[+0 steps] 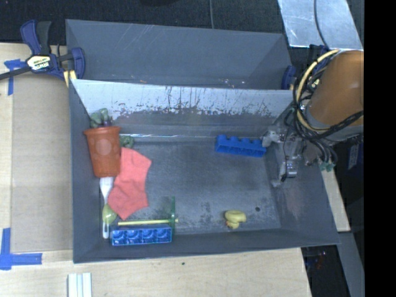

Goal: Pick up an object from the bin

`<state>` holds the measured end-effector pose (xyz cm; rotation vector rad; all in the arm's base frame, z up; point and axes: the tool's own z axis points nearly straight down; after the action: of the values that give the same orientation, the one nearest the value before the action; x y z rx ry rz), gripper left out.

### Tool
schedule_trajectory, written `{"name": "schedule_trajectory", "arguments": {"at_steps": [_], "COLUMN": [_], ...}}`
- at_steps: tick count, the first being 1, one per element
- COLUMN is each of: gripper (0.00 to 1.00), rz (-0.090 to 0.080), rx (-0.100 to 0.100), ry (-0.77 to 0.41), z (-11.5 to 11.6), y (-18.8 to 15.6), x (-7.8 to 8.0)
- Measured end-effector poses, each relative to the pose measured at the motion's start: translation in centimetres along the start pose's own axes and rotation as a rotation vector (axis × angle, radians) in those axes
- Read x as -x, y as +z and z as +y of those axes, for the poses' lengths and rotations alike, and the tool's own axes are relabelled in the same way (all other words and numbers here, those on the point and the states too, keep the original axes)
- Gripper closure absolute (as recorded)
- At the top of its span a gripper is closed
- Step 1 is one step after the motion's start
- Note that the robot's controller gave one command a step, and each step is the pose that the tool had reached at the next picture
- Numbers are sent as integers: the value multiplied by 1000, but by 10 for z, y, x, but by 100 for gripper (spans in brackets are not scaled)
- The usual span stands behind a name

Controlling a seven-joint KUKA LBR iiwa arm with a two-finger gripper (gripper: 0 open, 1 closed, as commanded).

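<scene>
My gripper [286, 167] hangs by the bin's right wall, above the sloping side, with nothing seen held in it. Just to its left, a blue toothed building block [240, 146] lies on the floor near the back wall. A small yellow lump [234, 218] rests near the front edge, below and left of the gripper.
At the left side stand an orange cup [103, 150], a pink cloth [131, 183], a white piece [106, 188] and a green item [101, 116]. A blue studded brick [142, 235] and a yellow-green rod [146, 223] lie in the front left corner. The arm enters from the right.
</scene>
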<state>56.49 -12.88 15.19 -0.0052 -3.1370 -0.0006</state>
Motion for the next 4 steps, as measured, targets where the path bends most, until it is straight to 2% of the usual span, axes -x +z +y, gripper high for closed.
{"name": "schedule_trajectory", "arguments": {"at_steps": [1, 2, 3, 4], "gripper": [0, 0, 100, 100], "rz": [-8, -20, -17, -17], "rx": [-1, -4, -3, -3], "ry": [-3, -15, -16, -17], "z": [0, 3, 4, 4], "y": [-5, 58, 65, 65], "x": [2, 54, 61, 61]}}
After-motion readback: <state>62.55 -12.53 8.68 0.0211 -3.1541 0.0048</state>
